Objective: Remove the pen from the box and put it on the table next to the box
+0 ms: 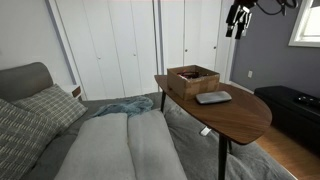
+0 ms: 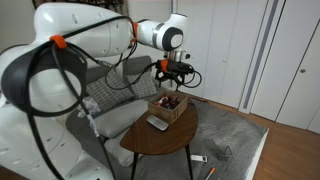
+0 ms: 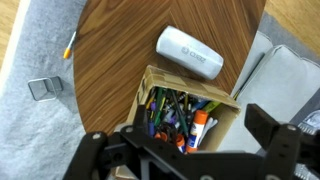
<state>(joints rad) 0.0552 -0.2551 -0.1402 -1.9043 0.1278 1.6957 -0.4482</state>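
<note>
The small brown cardboard box (image 1: 193, 78) stands on the oval walnut table (image 1: 235, 118), also in an exterior view (image 2: 168, 106). In the wrist view the box (image 3: 160, 82) holds several pens and markers and a white glue stick with an orange cap. Thin dark pens (image 3: 172, 104) lie among them; I cannot single out one. My gripper (image 1: 236, 20) hangs well above the box, as an exterior view (image 2: 172, 76) also shows. Its fingers frame the box from above in the wrist view (image 3: 185, 150); they are wide apart and hold nothing.
A flat grey rectangular object (image 3: 188, 52) lies on the table beside the box (image 1: 213, 97). A grey sofa with cushions (image 1: 60, 120) stands next to the table. A dark low bench (image 1: 295, 105) is behind it. An orange pen (image 3: 69, 45) and a small wire-framed object lie on the carpet.
</note>
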